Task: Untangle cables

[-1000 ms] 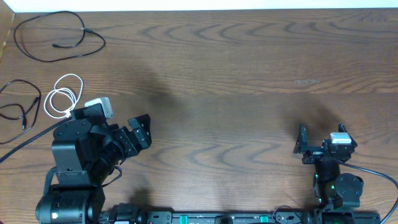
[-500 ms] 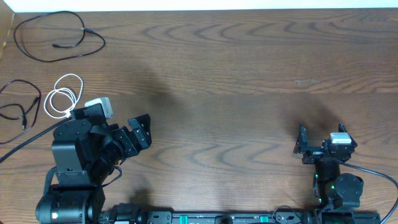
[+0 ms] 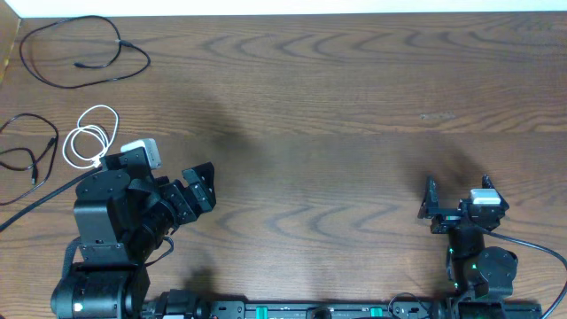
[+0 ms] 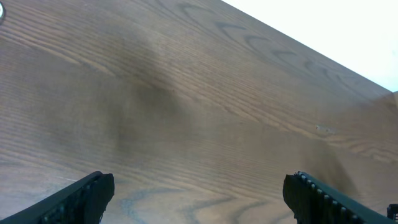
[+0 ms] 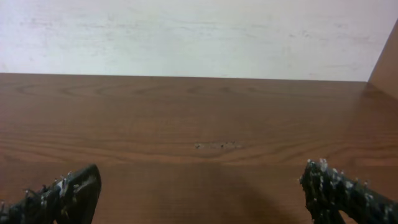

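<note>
Three cables lie apart at the table's far left in the overhead view. One black cable makes a wide loop at the back left. A second black cable lies at the left edge. The white cable is coiled in small loops just behind my left arm. My left gripper is open and empty, to the right of the cables; it also shows in the left wrist view. My right gripper is open and empty at the front right, far from the cables, and shows in the right wrist view.
The brown wooden table fills the view, with a white wall beyond its back edge. A thick black arm wire runs off to the left from the left arm. A small scuff mark shows on the right half.
</note>
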